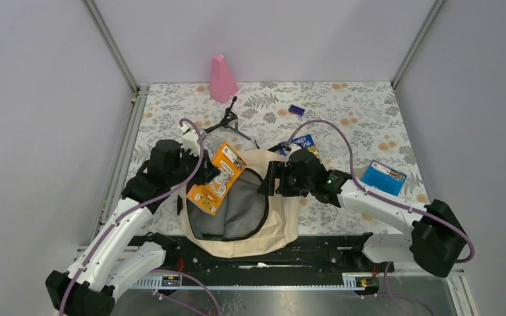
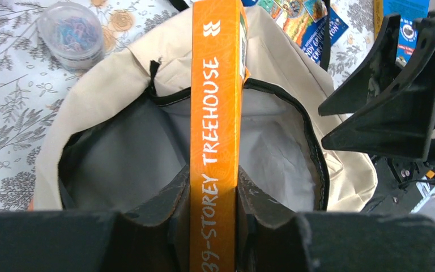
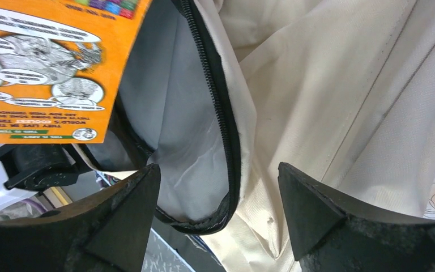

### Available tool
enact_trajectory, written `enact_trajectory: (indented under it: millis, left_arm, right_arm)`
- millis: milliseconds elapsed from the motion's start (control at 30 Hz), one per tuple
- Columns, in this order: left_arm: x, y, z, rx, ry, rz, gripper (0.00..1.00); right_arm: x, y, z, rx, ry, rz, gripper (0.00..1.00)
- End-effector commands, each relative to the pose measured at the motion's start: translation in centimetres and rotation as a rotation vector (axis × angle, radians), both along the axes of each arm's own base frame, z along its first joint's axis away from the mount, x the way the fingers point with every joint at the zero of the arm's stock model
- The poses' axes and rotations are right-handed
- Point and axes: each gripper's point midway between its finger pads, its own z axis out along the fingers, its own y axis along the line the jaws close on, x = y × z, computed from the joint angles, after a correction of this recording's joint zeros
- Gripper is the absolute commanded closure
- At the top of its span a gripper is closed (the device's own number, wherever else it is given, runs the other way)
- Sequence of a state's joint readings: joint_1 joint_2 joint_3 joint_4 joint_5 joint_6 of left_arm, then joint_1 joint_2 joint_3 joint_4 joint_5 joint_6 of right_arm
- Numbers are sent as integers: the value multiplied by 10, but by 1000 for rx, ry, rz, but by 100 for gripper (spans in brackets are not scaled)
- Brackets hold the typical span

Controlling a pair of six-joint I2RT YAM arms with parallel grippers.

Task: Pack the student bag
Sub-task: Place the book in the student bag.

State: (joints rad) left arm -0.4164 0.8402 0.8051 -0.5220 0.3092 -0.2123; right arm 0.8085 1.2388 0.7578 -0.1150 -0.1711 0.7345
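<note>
Top external view: the student bag (image 1: 263, 232) lies open on the counter (image 1: 342, 105), apparently soft and limp; grip its zippered rim (image 3: 221, 113). The left claw (image 2: 214, 184) pinches an orange book (image 1: 219, 178); the right claw (image 3: 218, 173) stands spread astride that rim.

The student bag (image 1: 273, 230) is cream (grey lining (image 1: 237, 210)), the book (image 1: 219, 178) orange.
</note>
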Motion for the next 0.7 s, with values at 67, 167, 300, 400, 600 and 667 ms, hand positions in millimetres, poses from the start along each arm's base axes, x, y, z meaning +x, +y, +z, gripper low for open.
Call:
enact_trajectory:
  millis: [67, 167, 300, 400, 600, 667]
  left_arm:
    - [18, 6, 45, -97, -184, 73, 100]
    - [19, 5, 53, -137, -194, 88, 100]
    - [15, -5, 57, -232, -166, 83, 100]
    - [10, -8, 54, -298, -138, 93, 100]
    - [8, 4, 27, -306, -67, 203, 100]
    - [8, 8, 16, -298, -38, 238, 100]
  right_arm:
    - [11, 19, -5, 7, -11, -3, 24]
    - [11, 28, -7, 14, 3, 25, 31]
    - [14, 28, -5, -43, -8, 61, 38]
    - [19, 25, 16, -55, -68, 72, 72]
    - [31, 9, 48, -104, -181, 25, 97]
    - [32, 8, 51, -100, -188, 21, 100]
